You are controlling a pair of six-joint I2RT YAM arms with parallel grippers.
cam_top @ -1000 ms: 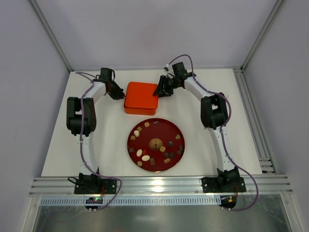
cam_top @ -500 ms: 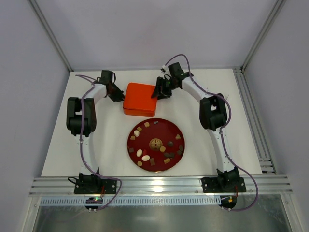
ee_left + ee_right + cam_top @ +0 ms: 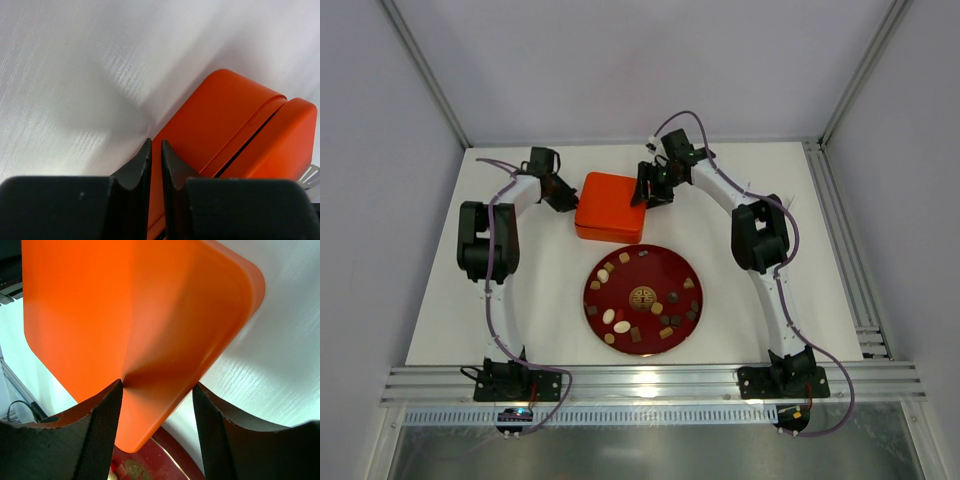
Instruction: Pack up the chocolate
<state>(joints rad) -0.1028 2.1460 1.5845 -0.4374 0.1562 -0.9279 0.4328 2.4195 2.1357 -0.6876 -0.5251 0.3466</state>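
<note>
— Where is the chocolate [image 3: 620, 325]?
— All on the red plate [image 3: 650, 268], at 6 o'clock from the orange box [image 3: 611, 206].
— And the claws?
— The right gripper [image 3: 156, 390], at 3 o'clock of the box, is part open at the edge of the lid [image 3: 125, 305]. The left gripper [image 3: 155, 150], at 9 o'clock, is squeezed almost closed on nothing, with its tips by the box's side.

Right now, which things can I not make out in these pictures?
Inside of the orange box: every view shows only its outside.
Chocolates: too small in the top view to count; in the right wrist view the box hides most of the plate.
Left gripper: in the left wrist view, the camera's angle hides whether its tips touch the box.
Right gripper: the right wrist view does not settle whether it clamps the box.
</note>
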